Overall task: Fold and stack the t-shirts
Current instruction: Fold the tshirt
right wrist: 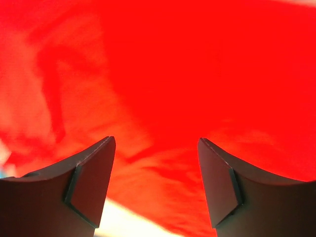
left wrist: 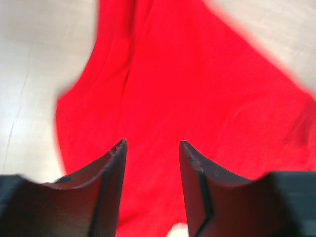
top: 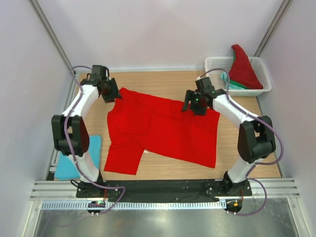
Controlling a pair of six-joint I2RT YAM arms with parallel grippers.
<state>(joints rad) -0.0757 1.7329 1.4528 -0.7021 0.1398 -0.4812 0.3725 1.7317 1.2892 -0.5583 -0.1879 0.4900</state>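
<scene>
A bright red t-shirt (top: 163,129) lies spread flat on the wooden table, one sleeve reaching to the front left. My left gripper (top: 109,94) is open above the shirt's far left corner; in the left wrist view (left wrist: 150,145) red cloth (left wrist: 197,89) shows between the fingers. My right gripper (top: 193,106) is open above the shirt's far right edge; its wrist view (right wrist: 156,143) is filled with red cloth (right wrist: 173,74). Another red shirt (top: 244,66) and a teal-green one (top: 236,85) sit in the basket. A light blue shirt (top: 69,163) lies folded at the front left.
The white lattice basket (top: 261,69) stands at the back right corner. White walls close in the left, back and right sides. The aluminium rail (top: 158,190) with the arm bases runs along the near edge.
</scene>
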